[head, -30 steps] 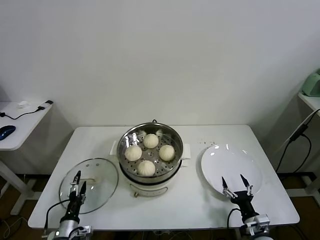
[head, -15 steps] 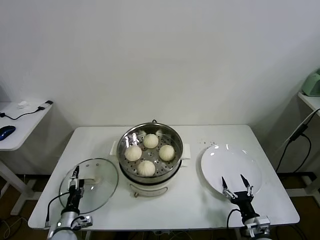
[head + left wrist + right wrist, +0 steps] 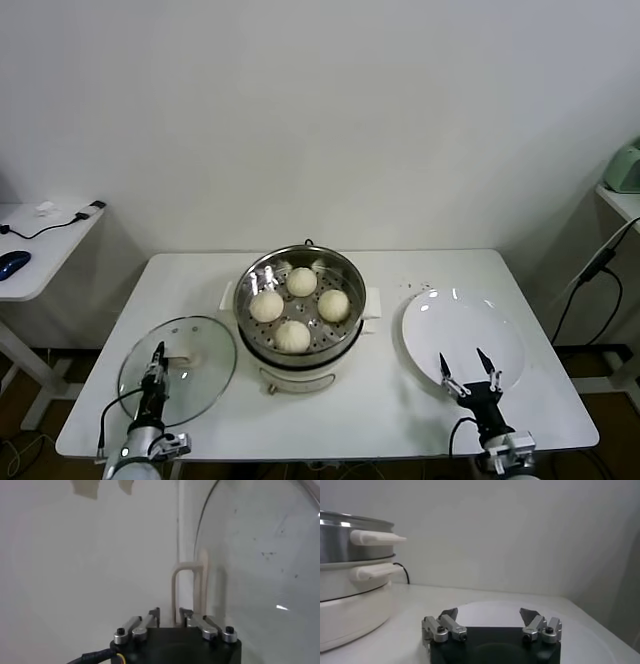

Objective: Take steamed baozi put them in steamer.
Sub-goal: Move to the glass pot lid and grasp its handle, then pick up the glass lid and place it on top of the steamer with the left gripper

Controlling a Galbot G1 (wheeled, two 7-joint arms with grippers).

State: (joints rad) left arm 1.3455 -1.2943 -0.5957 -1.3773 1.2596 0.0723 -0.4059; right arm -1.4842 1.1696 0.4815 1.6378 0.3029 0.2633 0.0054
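Four cream-white baozi (image 3: 293, 336) lie on the perforated tray inside the shiny steel steamer (image 3: 345, 268) at the table's middle. The steamer's side also shows in the right wrist view (image 3: 350, 545). My left gripper (image 3: 157, 352) is low at the front left, at the handle of the glass lid (image 3: 205, 365). Its fingers are half open and hold nothing. In the left wrist view the gripper (image 3: 169, 612) points at the lid's white handle (image 3: 189, 580), whose near end is between the fingertips. My right gripper (image 3: 461, 356) is open and empty at the near edge of the white plate (image 3: 470, 320), as the right wrist view (image 3: 488, 611) shows.
The plate is bare. A side table with a mouse and a cable (image 3: 30, 235) stands at the far left. Another table edge with a green object (image 3: 625, 170) is at the far right. The steamer's front handle (image 3: 296, 385) sticks out toward me.
My left gripper's fingers have half closed from a spread stance and it has shifted slightly at the lid's handle. The right gripper has barely moved. The baozi have not moved.
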